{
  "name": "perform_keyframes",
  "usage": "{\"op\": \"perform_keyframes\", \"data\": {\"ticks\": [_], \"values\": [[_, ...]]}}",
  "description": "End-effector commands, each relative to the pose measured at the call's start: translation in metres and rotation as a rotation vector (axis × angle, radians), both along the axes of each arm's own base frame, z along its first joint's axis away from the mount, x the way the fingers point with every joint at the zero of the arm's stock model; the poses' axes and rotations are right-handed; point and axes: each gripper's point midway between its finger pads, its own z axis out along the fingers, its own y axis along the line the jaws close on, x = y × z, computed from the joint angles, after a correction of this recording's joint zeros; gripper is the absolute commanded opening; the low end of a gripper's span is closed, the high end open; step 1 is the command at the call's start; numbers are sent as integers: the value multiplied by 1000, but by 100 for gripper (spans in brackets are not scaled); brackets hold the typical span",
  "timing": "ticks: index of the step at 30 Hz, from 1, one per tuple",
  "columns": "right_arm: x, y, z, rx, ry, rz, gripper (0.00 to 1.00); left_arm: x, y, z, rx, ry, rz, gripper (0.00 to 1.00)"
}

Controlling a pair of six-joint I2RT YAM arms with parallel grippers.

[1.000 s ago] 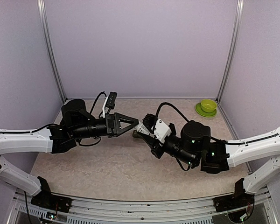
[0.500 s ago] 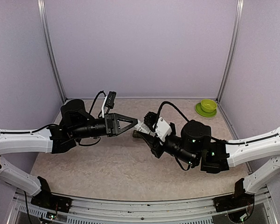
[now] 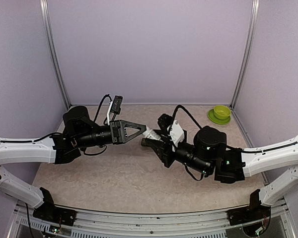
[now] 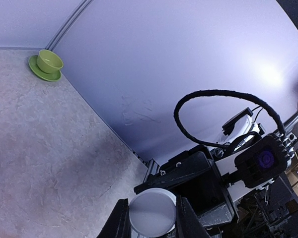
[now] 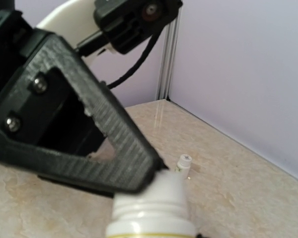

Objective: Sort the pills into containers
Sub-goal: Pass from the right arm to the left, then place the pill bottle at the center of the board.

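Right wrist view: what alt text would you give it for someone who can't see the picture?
A white bottle sits at the bottom edge, its cap pinched by the black left gripper, which fills the left side. Behind, a small white piece sits on the beige table near a lavender wall.

Nothing in any view can be read: no writing, number or brand mark. One label in sight is on the white bottle (image 5: 150, 210) at the bottom centre of the right wrist view. Just its yellowish top edge shows, too little to carry any letters.
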Motion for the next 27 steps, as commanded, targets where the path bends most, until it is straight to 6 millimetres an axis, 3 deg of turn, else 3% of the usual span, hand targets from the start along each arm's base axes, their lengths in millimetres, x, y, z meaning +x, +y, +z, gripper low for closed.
{"op": "perform_keyframes", "data": {"ticks": [1, 5, 7, 9, 18, 27], "values": [[-10, 10, 6, 32, 15, 69, 39, -22, -4, 21, -52, -64, -83, 11], [-4, 13, -2, -13, 13, 38, 69, -7, 3, 13, -28, -30, -20, 11], [-1, 12, -5, -27, 12, 24, 89, -2, 7, 11, -25, -23, 1, 12], [-1, 11, -7, -36, 12, 22, 100, 2, 9, 8, -17, -18, 16, 13], [0, -3, 0, -51, 11, 12, 100, 47, 41, -16, 167, -53, 261, 14], [15, -41, -1, -46, 12, -89, 100, 91, 79, -57, 394, -84, 486, 13]]}}
